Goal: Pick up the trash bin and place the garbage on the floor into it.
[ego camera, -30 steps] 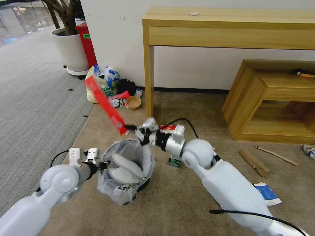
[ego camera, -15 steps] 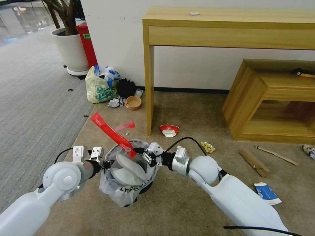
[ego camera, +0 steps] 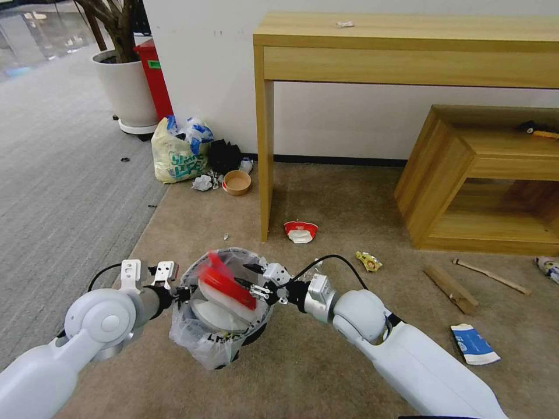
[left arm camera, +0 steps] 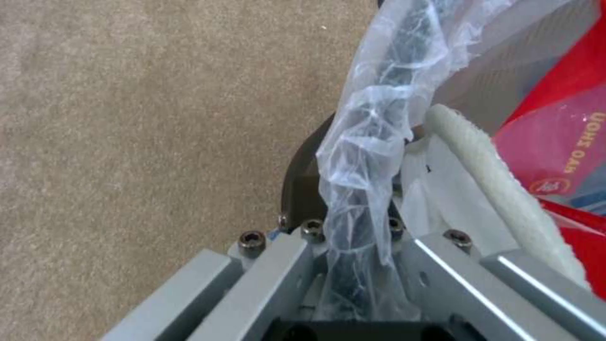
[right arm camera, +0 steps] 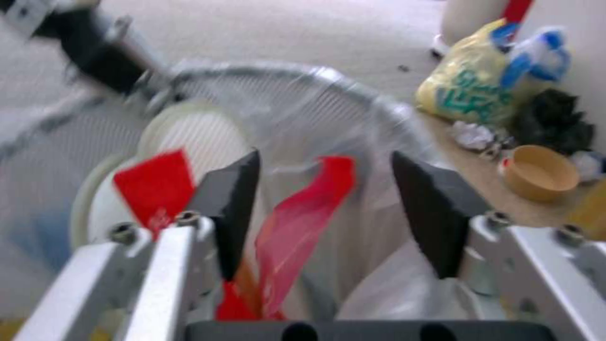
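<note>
The trash bin [ego camera: 220,326], black and lined with a clear bag, hangs tilted just above the floor [ego camera: 326,198]. My left gripper [ego camera: 181,291] is shut on its near-left rim; the left wrist view shows the gripper [left arm camera: 351,237] pinching the rim and the bag [left arm camera: 366,142]. My right gripper [ego camera: 250,278] hangs open over the bin's right rim. A red wrapper [ego camera: 224,282] is blurred as it drops onto the white slippers [ego camera: 212,311] inside. In the right wrist view the wrapper [right arm camera: 297,227] lies loose below the open gripper [right arm camera: 323,175]. Garbage lies on the carpet: a red-white paper cup [ego camera: 301,231], a yellow wrapper [ego camera: 368,261], a cardboard piece [ego camera: 449,288], a wooden stick [ego camera: 492,276] and a blue-white carton [ego camera: 473,343].
A wooden desk [ego camera: 265,145] stands just behind the bin, with a low wooden shelf [ego camera: 442,174] to its right. By the wall at the left are a yellowish tied bag [ego camera: 177,154], a paper bowl [ego camera: 236,182] and a white plant pot [ego camera: 125,87]. Grey ribbed carpet [ego camera: 64,186] lies to the left.
My right gripper came down from above the bin to its rim and opened, letting go of the red wrapper, which now falls into the bin. The left gripper kept its hold.
</note>
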Controlling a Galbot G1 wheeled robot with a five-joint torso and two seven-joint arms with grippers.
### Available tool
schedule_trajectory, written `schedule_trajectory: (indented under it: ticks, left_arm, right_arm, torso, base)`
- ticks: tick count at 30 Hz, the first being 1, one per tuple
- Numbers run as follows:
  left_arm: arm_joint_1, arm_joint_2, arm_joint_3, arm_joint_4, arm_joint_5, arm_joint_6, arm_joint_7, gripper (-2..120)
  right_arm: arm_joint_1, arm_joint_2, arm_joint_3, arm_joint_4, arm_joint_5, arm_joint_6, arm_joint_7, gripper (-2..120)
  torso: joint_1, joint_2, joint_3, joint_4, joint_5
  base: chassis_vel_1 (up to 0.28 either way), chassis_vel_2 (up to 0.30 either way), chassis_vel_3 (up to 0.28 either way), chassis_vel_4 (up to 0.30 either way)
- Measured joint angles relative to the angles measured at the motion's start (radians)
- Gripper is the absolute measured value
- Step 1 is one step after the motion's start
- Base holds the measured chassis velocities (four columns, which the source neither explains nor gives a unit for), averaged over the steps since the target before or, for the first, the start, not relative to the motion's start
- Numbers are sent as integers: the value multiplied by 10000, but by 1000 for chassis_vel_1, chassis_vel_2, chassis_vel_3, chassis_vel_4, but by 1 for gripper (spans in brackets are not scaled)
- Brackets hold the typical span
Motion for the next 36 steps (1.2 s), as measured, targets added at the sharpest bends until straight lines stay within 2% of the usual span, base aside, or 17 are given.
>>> schedule_trajectory:
  ticks: [1, 4, 5, 7, 8, 11, 16, 20, 21, 24, 29, 32, 33, 35, 36]
  left_arm:
    - [0, 0, 0, 0, 0, 0, 0, 0]
    - [371, -91, -307, 7, 331, 0, 172, 0]
    - [371, -91, -307, 7, 331, 0, 172, 0]
    - [694, -190, -553, -54, 504, 0, 193, 0]
    - [694, -190, -553, -54, 504, 0, 193, 0]
    - [838, -353, -657, -100, 577, 1, 196, 0]
    - [927, -482, -690, -142, 657, 0, 193, 0]
    - [949, -553, -691, -187, 681, 0, 169, 0]
    - [949, -553, -691, -187, 681, 0, 169, 0]
    - [954, -605, -691, -197, 683, 0, 137, 0]
    - [972, -714, -662, -204, 690, 0, 115, 0]
    - [971, -732, -646, -194, 696, 0, 115, 0]
    - [923, -770, -606, -129, 706, 0, 132, 0]
    - [901, -778, -595, -113, 713, 0, 133, 0]
    - [865, -797, -573, -90, 714, 0, 143, 0]
  right_arm:
    - [0, 0, 0, 0, 0, 0, 0, 59]
    - [-145, 144, 422, 252, 616, -192, 926, 77]
    - [-145, 144, 422, 252, 616, -192, 926, 77]
    - [-226, 171, 740, 258, 1005, -358, 1472, 86]
    - [-226, 171, 740, 258, 1005, -358, 1472, 86]
    - [-433, 93, 1187, -4, 1242, -519, 2210, 98]
    - [-564, 287, 1674, -964, 1815, -725, 2972, 100]
    - [-369, 1000, 2068, -3281, 1952, -714, 3362, 100]
    - [-369, 1000, 2068, -3281, 1952, -714, 3362, 100]
    - [-104, 1439, 2091, -4794, 1963, -593, 3620, 100]
    - [122, 1749, 2085, -5964, 2518, -1025, 4091, 100]
    - [175, 1809, 2080, -6133, 2633, -1117, 4190, 100]
    - [474, 2061, 2049, -6833, 2910, -1319, 4377, 100]
    - [625, 2176, 2036, -7151, 2962, -1335, 4396, 100]
    - [910, 2357, 1996, -7685, 3059, -1379, 4396, 100]
  torso:
    - [0, 0, 0, 0, 0]
    - [0, 0, 0, -2, -1]
    - [0, 0, 0, -2, -1]
    - [0, 0, 0, 5, 3]
    - [0, 0, 0, 5, 3]
    - [0, -1, 0, -1, 0]
    - [0, -1, 0, -3, -1]
    - [1, -2, 1, 0, 2]
    - [1, -2, 1, 0, 2]
    - [2, -2, 1, 0, 2]
    - [2, -2, 2, -1, 0]
    - [2, -2, 1, -2, -1]
    - [2, -2, 2, 1, 0]
    - [1, -2, -1, -2, -2]
    - [2, -2, 1, 1, 0]
  base:
    - [0, 0, 0, 0]
    - [0, 0, 0, 0]
    - [0, 0, 0, 0]
    - [0, 0, 0, 0]
    - [0, 0, 0, 0]
    - [0, 0, 0, 0]
    - [0, 0, 0, 0]
    - [0, 0, 0, 0]
    - [0, 0, 0, 0]
    - [0, 0, 0, 0]
    - [0, 0, 0, 0]
    - [0, 0, 0, 0]
    - [0, 0, 0, 0]
    - [0, 0, 0, 0]
    - [0, 0, 0, 0]
